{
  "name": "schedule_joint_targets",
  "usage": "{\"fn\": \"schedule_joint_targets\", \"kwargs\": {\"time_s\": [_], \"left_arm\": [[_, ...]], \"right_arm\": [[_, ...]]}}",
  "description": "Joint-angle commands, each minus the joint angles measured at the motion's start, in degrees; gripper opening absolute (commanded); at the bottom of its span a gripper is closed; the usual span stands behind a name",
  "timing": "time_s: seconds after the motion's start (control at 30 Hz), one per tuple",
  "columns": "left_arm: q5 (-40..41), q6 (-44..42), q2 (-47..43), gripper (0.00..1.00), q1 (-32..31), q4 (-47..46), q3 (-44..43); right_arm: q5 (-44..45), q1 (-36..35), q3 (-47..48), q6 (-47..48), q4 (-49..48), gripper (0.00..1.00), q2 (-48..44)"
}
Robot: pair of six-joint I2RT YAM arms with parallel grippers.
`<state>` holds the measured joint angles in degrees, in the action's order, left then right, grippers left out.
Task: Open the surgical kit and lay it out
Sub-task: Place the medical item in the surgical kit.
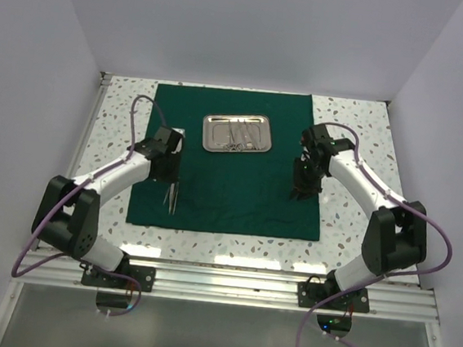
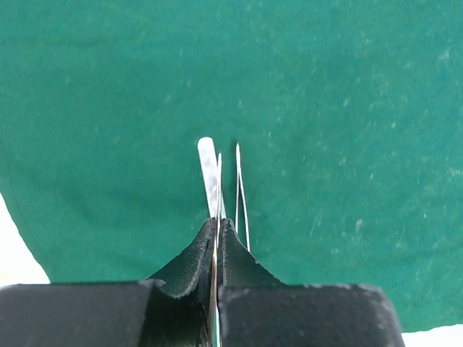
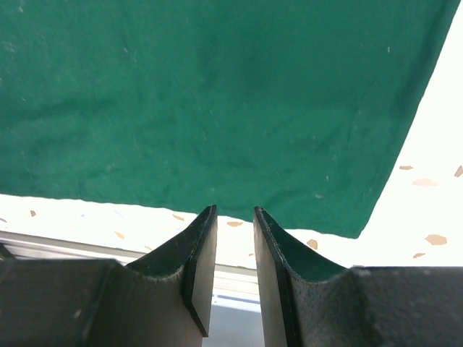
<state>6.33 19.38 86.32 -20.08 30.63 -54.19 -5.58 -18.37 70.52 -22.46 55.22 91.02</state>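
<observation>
The cloth (image 1: 228,161) lies open and flat on the counter (image 1: 349,226), and the tray (image 1: 236,134) stands on its far half, about in the middle between the two sides. Some thin silver tools (image 1: 237,135) lie inside the tray, but they are too small for me to tell which ones. My left hand (image 1: 171,182) is over the near left part of the cloth and is closed on the tweezers (image 1: 172,198). In the left wrist view its fingers (image 2: 239,264) press together on the metal, and the tweezers (image 2: 210,173) stick out in front of them over the green cloth (image 2: 347,108). I cannot tell if the tips touch the cloth. My right hand (image 1: 300,190) is over the right side of the cloth, well apart from the tray. In the right wrist view it (image 3: 235,211) holds nothing, with only a narrow gap between the fingers (image 3: 199,253), and the near right corner of the cloth (image 3: 217,94) is below it.
</observation>
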Motion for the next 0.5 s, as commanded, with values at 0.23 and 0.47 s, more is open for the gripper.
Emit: {"fn": "schedule_joint_targets", "kwargs": {"time_s": [0.23,0.47], "left_arm": [[0.18,2.68,-6.87,0.0,-0.49,-3.91,7.34],[-0.44,4.88,-6.08,0.0,-0.67,-3.21,6.29]], "right_arm": [[-0.83,-0.17,-2.76,0.05,-0.99,0.31,-5.06],[-0.74,-0.17,-4.07,0.05,-0.91,0.31,-6.47]]}}
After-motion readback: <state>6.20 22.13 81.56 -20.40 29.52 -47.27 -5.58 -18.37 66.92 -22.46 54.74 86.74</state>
